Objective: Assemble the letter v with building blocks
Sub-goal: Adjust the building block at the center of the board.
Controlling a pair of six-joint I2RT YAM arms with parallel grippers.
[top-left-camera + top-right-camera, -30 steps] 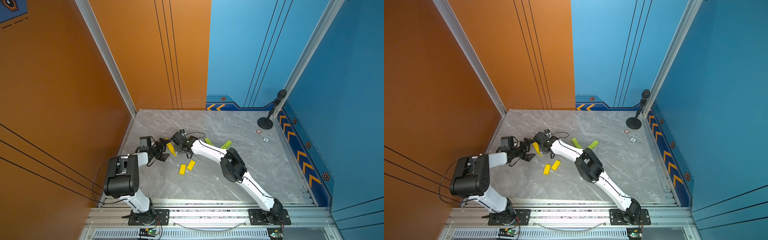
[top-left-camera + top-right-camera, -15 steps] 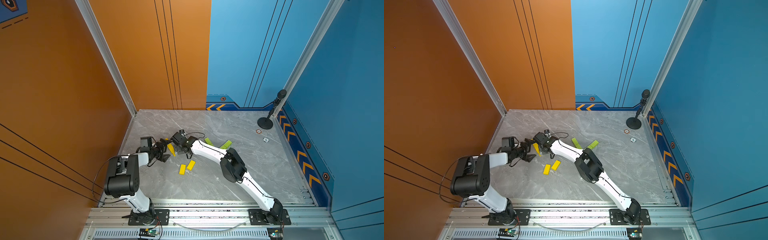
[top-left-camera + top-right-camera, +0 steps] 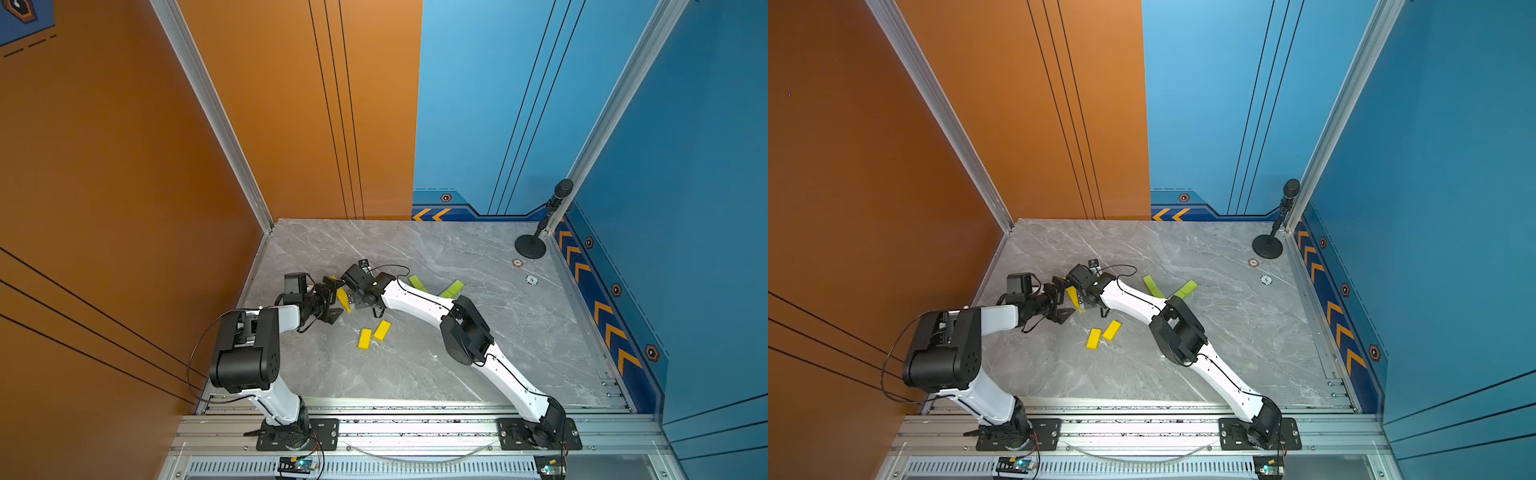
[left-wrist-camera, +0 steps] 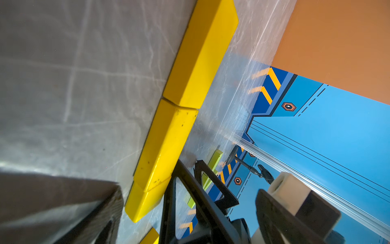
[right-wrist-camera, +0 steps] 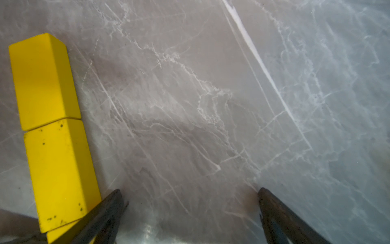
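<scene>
Now, yellow row (image 4: pixel 168 139): 3 yellow blocks end to end, flat on the grey table (image 3: pixel 415 374), between my 2 grippers.
My left gripper (image 3: pixel 334 302): jaws wide apart, empty, just beside the yellow row.
My right gripper (image 5: pixel 190 213): jaws wide apart, empty; 1 finger (image 5: pixel 101 217) at the row's side, contact unclear.
Loose yellow blocks (image 3: pixel 365 338): 2, near the yellow row.
Green blocks (image 3: pixel 452 289): 2, well apart from the yellow row.

Robot lab cell; aluminium frame (image 3: pixel 216 124), painted panels (image 3: pixel 478 104)
</scene>
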